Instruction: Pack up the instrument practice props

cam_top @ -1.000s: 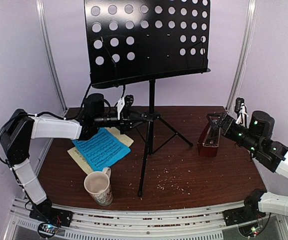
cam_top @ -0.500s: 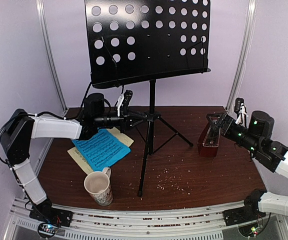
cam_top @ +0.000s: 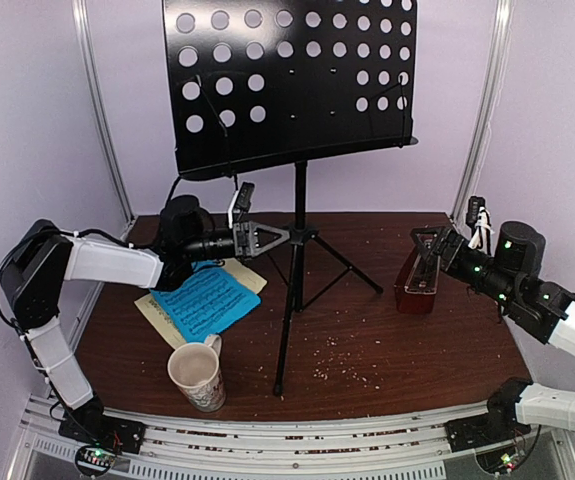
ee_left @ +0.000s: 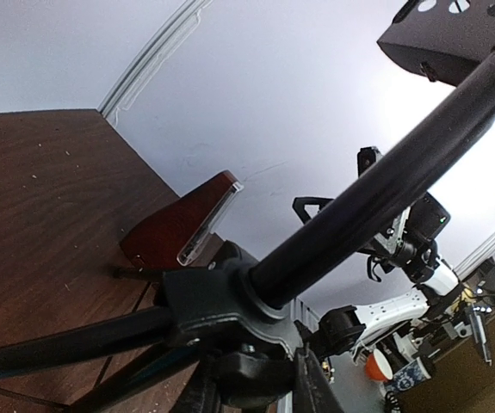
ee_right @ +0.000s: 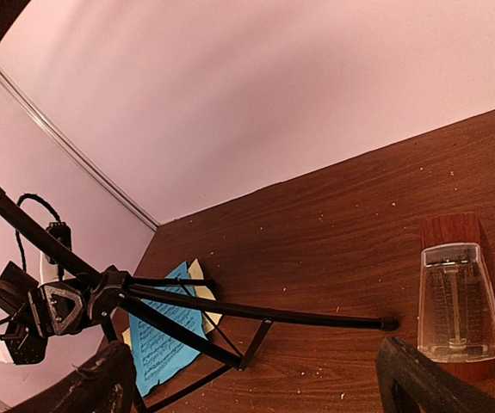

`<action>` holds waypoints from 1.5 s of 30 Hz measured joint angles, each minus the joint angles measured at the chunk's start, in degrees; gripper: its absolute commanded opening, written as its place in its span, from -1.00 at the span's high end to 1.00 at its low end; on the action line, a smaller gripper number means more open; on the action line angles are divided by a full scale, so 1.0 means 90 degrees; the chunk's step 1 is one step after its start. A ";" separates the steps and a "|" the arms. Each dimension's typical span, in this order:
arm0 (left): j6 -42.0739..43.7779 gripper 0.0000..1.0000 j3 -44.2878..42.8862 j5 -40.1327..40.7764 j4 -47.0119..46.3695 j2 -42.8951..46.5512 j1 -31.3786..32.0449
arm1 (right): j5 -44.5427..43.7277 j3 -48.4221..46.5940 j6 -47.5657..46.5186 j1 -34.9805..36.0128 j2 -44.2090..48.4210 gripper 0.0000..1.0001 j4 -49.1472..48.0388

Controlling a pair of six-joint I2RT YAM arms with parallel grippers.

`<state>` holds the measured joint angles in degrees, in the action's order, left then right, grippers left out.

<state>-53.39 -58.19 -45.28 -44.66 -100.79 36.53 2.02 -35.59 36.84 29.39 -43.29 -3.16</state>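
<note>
As the left fingers (cam_top: 259, 240) clamp narrow on the leg hub of the black music stand (cam_top: 297, 270), standing mid-tabletop (cam_top: 387, 340), the right fingers (ee_right: 423, 379) gape wide, holding nothing, just beside the red-brown metronome (cam_top: 419, 278). Blue and yellow music sheets (cam_top: 205, 302) lie flat, left of the stand.

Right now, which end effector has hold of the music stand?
The left end effector: it is closed on the music stand at the hub where its tripod legs meet. The right end effector stands open near the metronome, holding nothing.
</note>
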 measured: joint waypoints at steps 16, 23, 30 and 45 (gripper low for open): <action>0.0933 -0.37 0.0478 0.0469 -0.0325 0.0668 -0.0318 | -0.0005 0.0000 0.0056 0.0000 0.0260 -1.00 0.0005; 0.4000 0.01 0.0478 0.1120 0.0782 0.1154 -0.0053 | -0.0005 0.0002 0.0051 0.0000 0.0265 -1.00 0.0002; 0.5707 0.21 0.0427 0.1358 0.1474 0.1197 0.0270 | -0.0005 0.0002 0.0053 0.0000 0.0175 -1.00 0.0000; 0.6540 0.35 -0.0068 0.1537 0.1870 0.0884 0.0289 | -0.0002 0.0002 0.0056 0.0000 0.0129 -1.00 -0.0002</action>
<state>5.48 -58.81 -31.44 -27.83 -92.84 39.13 2.00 -35.57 37.34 29.39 -42.13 -3.18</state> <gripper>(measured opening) 0.345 1.000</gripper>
